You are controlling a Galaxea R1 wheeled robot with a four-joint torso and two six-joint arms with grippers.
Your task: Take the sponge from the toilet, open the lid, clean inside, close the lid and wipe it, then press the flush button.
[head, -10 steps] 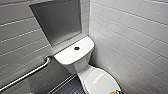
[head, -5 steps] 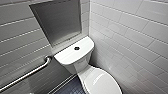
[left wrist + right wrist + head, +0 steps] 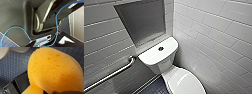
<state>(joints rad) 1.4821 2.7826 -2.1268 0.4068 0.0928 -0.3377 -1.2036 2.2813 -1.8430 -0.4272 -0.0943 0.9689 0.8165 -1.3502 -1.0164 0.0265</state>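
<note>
The white toilet (image 3: 163, 65) stands in the corner between two tiled walls. Its lid (image 3: 186, 82) lies shut over the bowl, and the small dark flush button (image 3: 161, 48) sits in the middle of the flat tank top. In the right wrist view the orange sponge (image 3: 52, 70) looms large above the dark blue floor tiles. It is pinched at its lower end, where my right gripper (image 3: 41, 91) is shut on it. The left wrist view looks at my own dark body panels and a blue cable (image 3: 22, 29); nothing is held there.
A metal grab bar (image 3: 111, 75) runs along the left wall beside the tank. A flat grey panel sits above the tank. The white tiled right wall (image 3: 214, 37) stands close to the bowl. Dark blue mosaic floor (image 3: 156, 87) shows left of the bowl.
</note>
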